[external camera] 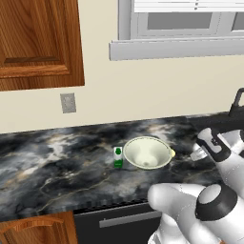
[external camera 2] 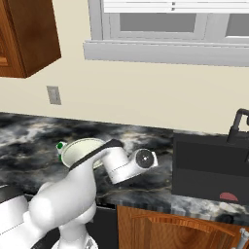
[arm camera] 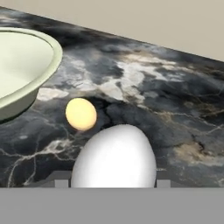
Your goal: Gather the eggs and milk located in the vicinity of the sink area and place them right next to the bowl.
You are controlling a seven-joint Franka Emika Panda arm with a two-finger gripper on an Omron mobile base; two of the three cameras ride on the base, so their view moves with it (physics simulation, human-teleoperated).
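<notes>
Hand view, nearest first: a large white egg [arm camera: 114, 156] sits between the two finger tips at the bottom edge, with the jaws clenched on it. Just beyond it a smaller yellowish egg [arm camera: 81, 113] lies on the dark marbled surface [arm camera: 166, 100], close to the bowl [arm camera: 26, 72] but not touching it as far as the picture shows. What can be seen of the bowl's pale cream-green inside is bare.

From the left base view, the arm's white shoulder and elbow rise at lower right, and the forearm reaches forward with the wrist bent down toward the surface to the right of the bowl [external camera: 147, 152]. The yellowish egg [external camera: 172, 153] shows as a small spot touching or just beside the bowl's right rim; which, I cannot tell. The milk [external camera: 118, 157] stands upright just beside the bowl's left side. Further back are a wall outlet [external camera: 68, 103], a wooden cabinet [external camera: 38, 43] and a window sill [external camera: 176, 47].

From the right base view, the forearm crosses in front of the bowl [external camera 2: 78, 148], hiding its right half. A green bit of the milk [external camera 2: 60, 146] peeks past the bowl's left rim. To the right lie a dark sink [external camera 2: 209, 165] and a black faucet [external camera 2: 237, 124].
</notes>
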